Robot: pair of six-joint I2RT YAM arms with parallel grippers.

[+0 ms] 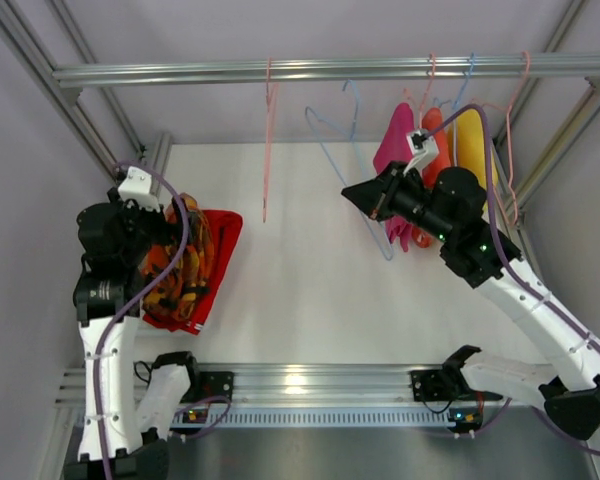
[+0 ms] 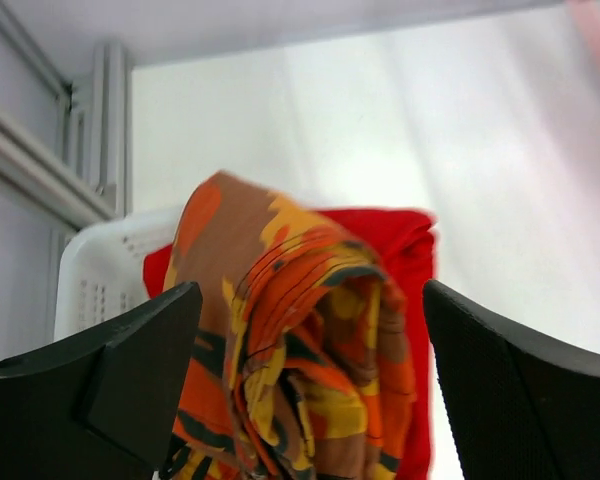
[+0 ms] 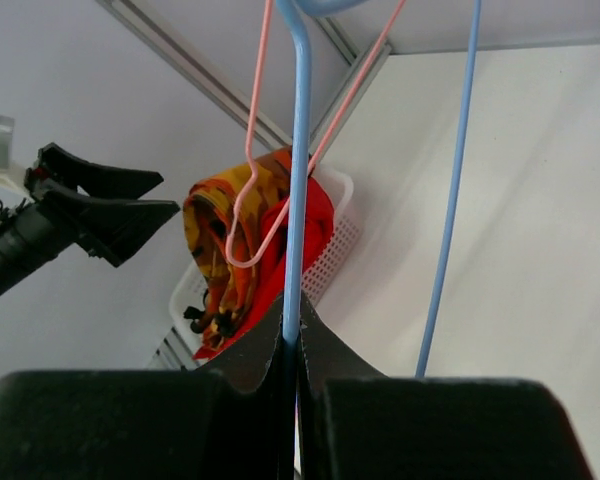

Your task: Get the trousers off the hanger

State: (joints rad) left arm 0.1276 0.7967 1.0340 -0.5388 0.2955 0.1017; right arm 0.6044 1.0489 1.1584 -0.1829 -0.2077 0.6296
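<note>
Patterned trousers (image 1: pixel 185 265), red trousers (image 1: pixel 220 240) already in basket (image 2: pixel 100 270). Left gripper (image 2: pixel 310 300) jaws wide apart, holding nothing. Right gripper (image 3: pixel 292 335) jaws clenched on blue hanger (image 3: pixel 298 150). More garments (image 1: pixel 392 150) hang on rail (image 1: pixel 180 72), likely left to do.

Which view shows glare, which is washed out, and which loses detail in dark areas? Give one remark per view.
Top view: bright glare on the metal rail at the near edge. Left wrist view: the table behind is washed out almost white, while the patterned trousers are sharp. Right wrist view: the jaws pinching the blue hanger are a dark mass with little detail.
</note>
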